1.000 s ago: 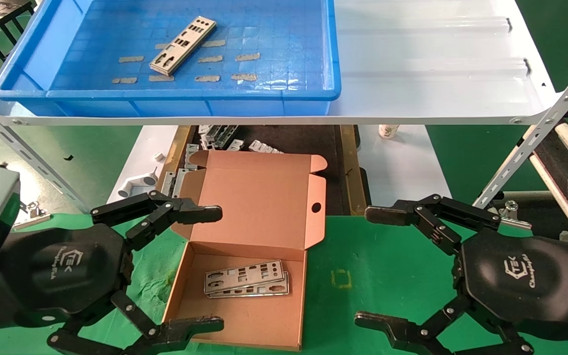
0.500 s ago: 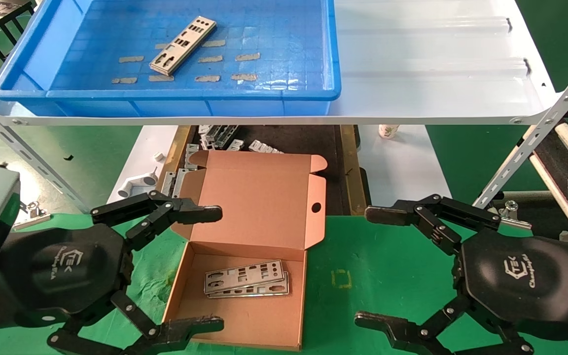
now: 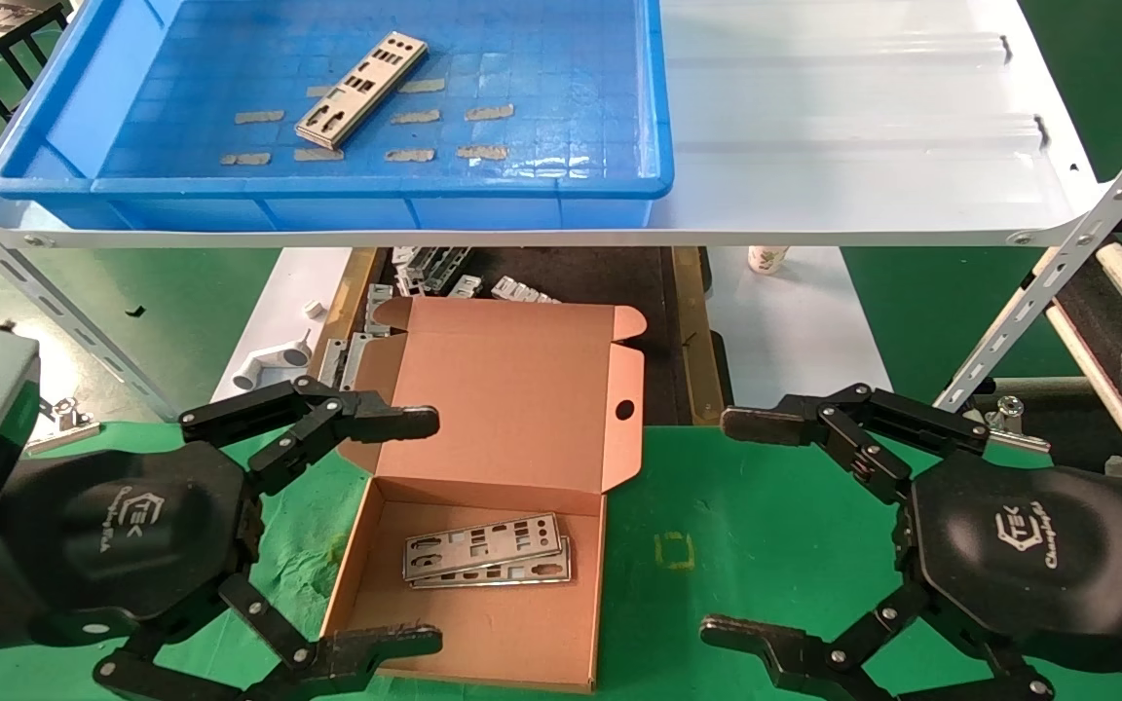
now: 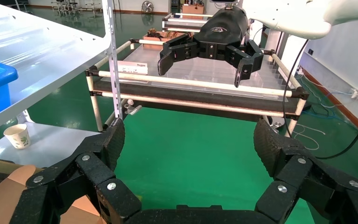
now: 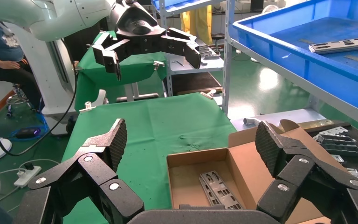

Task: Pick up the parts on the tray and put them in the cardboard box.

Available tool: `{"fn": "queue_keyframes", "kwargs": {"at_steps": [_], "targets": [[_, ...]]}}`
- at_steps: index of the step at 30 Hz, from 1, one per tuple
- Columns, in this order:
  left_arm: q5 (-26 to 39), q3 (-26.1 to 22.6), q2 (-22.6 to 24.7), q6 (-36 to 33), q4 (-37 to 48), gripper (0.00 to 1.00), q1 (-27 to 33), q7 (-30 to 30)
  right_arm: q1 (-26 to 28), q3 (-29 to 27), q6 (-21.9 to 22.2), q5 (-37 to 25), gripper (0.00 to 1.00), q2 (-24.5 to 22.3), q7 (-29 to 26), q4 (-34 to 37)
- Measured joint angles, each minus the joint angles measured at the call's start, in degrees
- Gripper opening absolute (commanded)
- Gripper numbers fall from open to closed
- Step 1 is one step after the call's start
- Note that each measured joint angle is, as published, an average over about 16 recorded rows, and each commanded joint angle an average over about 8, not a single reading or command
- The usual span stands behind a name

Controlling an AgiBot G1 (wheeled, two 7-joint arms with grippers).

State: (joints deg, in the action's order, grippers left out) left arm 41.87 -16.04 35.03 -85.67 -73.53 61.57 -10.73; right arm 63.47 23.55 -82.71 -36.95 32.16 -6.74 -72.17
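Note:
One silver punched plate (image 3: 360, 90) lies in the blue tray (image 3: 376, 195) on the white shelf; it also shows in the right wrist view (image 5: 342, 45). The open cardboard box (image 3: 522, 389) sits on the green cloth below, with two stacked plates (image 3: 485, 551) inside; the right wrist view shows the box (image 5: 186, 182) and its plates (image 5: 220, 191) as well. My left gripper (image 3: 415, 531) is open and empty beside the box's left side. My right gripper (image 3: 746, 531) is open and empty to the box's right. Each wrist view shows the other arm's gripper farther off.
The glossy white shelf sheet (image 3: 863, 146) runs right of the tray, with slanted steel struts (image 3: 1048, 282) at both sides. Small grey brackets (image 3: 444, 277) and a white pipe fitting (image 3: 274, 365) lie behind the box. A paper cup (image 3: 766, 258) stands under the shelf.

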Motion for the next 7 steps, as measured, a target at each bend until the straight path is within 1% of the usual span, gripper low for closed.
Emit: {"fn": "queue_keyframes", "kwargs": {"at_steps": [7], "targets": [[0.0, 0.0, 0.0, 0.0, 0.0, 1.00, 0.0, 0.0, 0.0, 0.0, 0.0, 0.0, 1.00, 0.0, 0.0, 0.0]]}}
